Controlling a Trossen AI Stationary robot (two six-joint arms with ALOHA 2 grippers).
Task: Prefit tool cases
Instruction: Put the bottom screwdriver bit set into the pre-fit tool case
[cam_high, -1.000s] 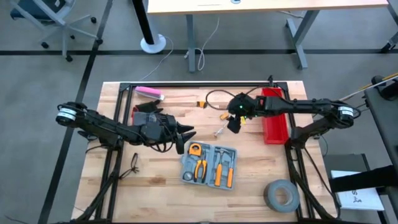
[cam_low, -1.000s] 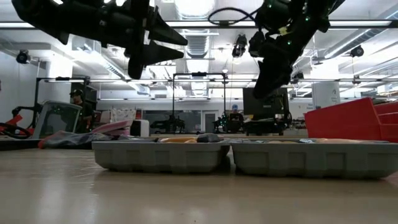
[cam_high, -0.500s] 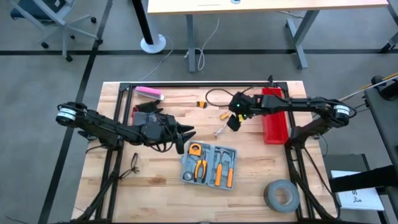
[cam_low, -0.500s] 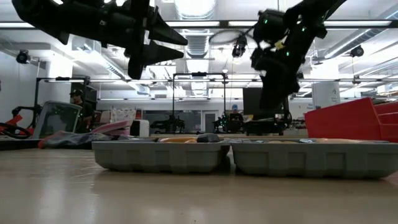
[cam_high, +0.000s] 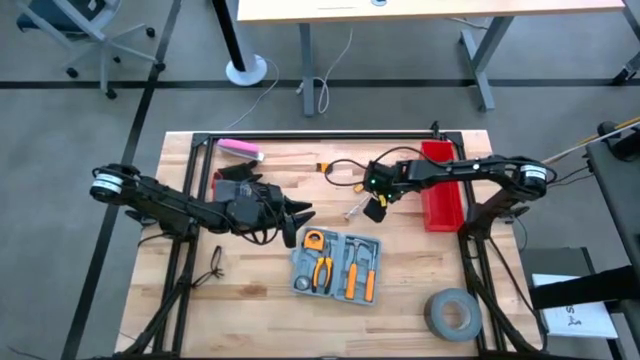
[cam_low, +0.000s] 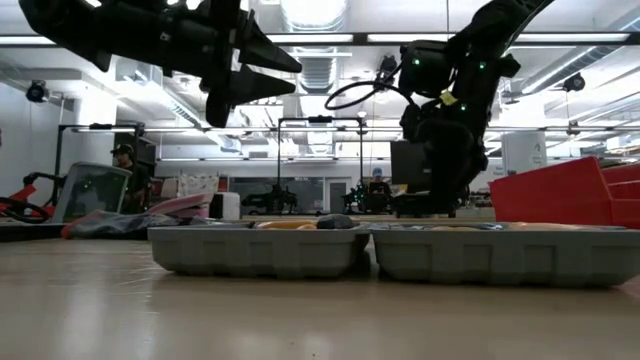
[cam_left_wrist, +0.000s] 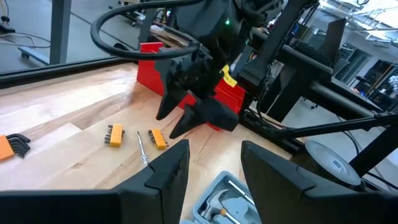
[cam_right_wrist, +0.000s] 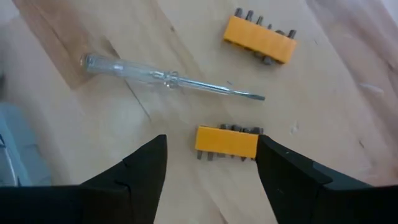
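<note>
My right gripper (cam_right_wrist: 211, 163) stands wide over a small orange plastic bit holder (cam_right_wrist: 227, 142), just ahead of my fingertips. The open grey-blue plastic tool case (cam_high: 337, 265) lies nearby. Next: descend, straddle it, close squarely.

Grey-blue tool case (cam_high: 337, 266) — open flat on table, halves side by side, orange-handled tools in slots.

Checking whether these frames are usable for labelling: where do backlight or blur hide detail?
Low view: bright ceiling lights backlight both arms into silhouettes, and the tool case shows only its shaded side wall. Right wrist view: even light; the near yellow bit holder looks slightly soft, the clear-handled screwdriver is readable. High view: flat, even light, no glare.
</note>
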